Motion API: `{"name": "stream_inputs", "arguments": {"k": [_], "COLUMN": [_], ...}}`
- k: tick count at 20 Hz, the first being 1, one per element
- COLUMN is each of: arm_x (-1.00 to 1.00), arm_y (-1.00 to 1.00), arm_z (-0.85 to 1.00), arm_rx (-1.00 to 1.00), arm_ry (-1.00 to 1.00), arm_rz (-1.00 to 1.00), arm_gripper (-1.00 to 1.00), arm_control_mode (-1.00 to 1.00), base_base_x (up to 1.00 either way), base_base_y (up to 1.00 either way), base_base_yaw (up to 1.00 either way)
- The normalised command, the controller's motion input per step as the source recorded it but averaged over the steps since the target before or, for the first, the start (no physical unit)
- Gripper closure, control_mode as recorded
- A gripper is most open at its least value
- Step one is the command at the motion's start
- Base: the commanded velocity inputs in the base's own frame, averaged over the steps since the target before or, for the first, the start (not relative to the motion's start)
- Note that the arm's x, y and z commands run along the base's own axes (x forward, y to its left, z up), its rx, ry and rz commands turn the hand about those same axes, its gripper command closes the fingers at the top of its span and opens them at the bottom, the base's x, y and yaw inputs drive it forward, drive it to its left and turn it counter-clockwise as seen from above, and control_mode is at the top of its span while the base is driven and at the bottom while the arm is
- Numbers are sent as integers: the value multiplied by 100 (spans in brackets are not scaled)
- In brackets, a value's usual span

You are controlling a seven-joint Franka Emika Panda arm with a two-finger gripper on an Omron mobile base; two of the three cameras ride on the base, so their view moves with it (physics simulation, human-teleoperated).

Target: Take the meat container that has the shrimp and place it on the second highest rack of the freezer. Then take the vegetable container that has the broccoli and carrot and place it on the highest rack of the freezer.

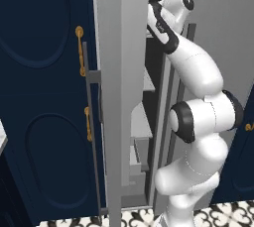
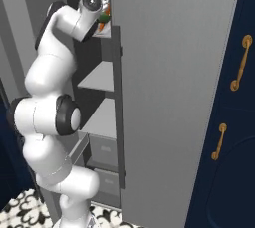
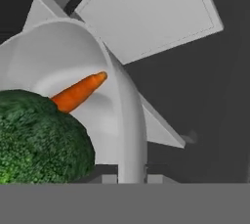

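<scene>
The vegetable container (image 3: 97,115) is a white dish holding a dark green broccoli floret (image 3: 39,140) and an orange carrot (image 3: 78,92). My gripper (image 3: 132,179) is shut on the dish's rim, which runs between the two fingertips. In the right base view the dish (image 2: 104,22) peeks out behind my hand, inside the freezer (image 2: 174,97), level with the uppermost shelf (image 2: 107,34) I can see. Lower pale grey shelves (image 2: 97,78) step down beneath it. The meat container with the shrimp is out of view.
The freezer's open door (image 1: 116,97) stands left of the arm, with its dark bar handle (image 1: 92,122). Navy cabinets with gold handles (image 1: 44,97) (image 2: 234,122) flank the freezer. Grey drawers (image 2: 104,150) sit low inside. Flat grey shelf panels (image 3: 146,12) lie beyond the dish.
</scene>
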Motion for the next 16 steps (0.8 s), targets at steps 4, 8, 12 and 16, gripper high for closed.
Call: {"name": "stream_inputs", "arguments": {"k": [4,8,12,16], "arm_x": [64,11,-29,-65], "arm_y": [0,-1,0,-1], "arm_z": [0,0,0,-8], "arm_rx": [-16,-12,-9,-6], "arm_ry": [11,-4,-25,-27], "arm_rz": [-7,0,0,0], "arm_gripper": [-100,-100,-100,-100], "arm_control_mode": [-100,-100,-100,-100], "base_base_x": [0,0,0,0], "base_base_y": [0,0,0,0], "base_base_yaw": [0,0,0,0]}}
